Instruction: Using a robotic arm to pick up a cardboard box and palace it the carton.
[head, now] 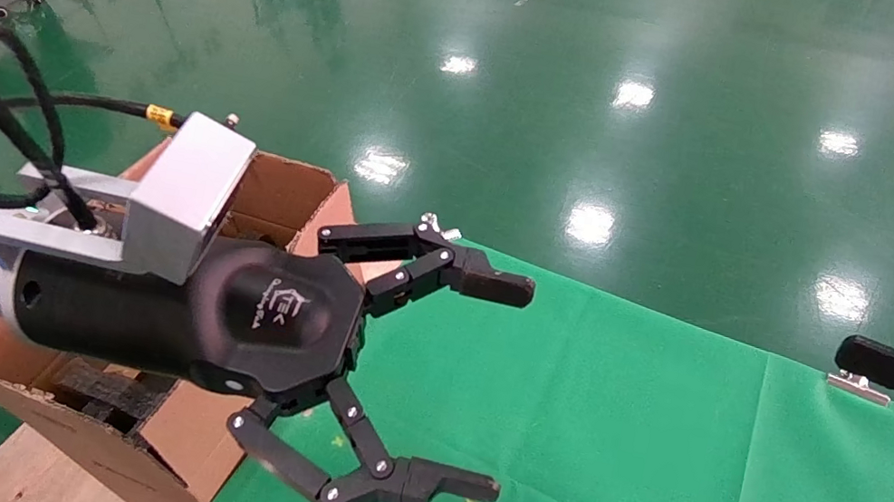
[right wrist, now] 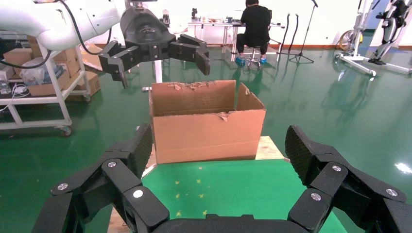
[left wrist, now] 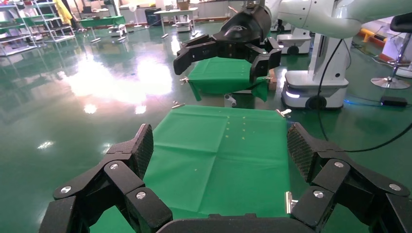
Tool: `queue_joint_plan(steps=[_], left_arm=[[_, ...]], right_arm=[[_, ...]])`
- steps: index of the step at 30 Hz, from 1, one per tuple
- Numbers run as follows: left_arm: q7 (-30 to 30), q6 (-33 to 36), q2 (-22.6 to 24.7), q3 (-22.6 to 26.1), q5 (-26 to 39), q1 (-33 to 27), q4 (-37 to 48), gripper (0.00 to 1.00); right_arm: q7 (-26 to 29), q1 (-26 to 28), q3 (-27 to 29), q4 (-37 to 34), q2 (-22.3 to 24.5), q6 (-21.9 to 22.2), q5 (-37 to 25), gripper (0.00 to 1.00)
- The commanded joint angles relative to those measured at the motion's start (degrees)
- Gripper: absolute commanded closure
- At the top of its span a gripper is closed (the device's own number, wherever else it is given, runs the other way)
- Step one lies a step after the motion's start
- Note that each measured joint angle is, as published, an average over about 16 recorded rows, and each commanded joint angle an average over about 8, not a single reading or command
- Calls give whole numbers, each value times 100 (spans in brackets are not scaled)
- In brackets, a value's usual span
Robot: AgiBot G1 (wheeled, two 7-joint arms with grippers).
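My left gripper [head: 510,391], on the white arm with the silver bracket, hangs open and empty above the green table, just right of the carton [head: 284,185]. The carton is a large brown box with upright flaps and black foam [head: 100,392] inside. The right wrist view shows the carton [right wrist: 206,131] standing at the table's far end, with the left gripper [right wrist: 155,46] open above it. My right gripper [head: 813,444] is open and empty at the right edge. The left wrist view has the left gripper [left wrist: 221,150] open over bare cloth. The cardboard box is in the head and right wrist views.
A green cloth [head: 609,427] covers the table, held by metal clips [head: 857,388]. The carton rests on a wooden board [right wrist: 269,145]. Glossy green floor surrounds the table. A seated person [right wrist: 255,24] works at a far bench.
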Motion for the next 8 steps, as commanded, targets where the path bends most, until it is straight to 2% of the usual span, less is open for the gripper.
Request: queue_joint_plan(steps=[1, 8], left_arm=[[-10, -6, 2, 16, 10, -23, 30, 0], [-26, -19, 7, 42, 35, -59, 77, 0]], right_arm=[[0, 0, 0, 0, 0, 0, 0, 0], [0, 0, 0, 0, 0, 0, 0, 0]])
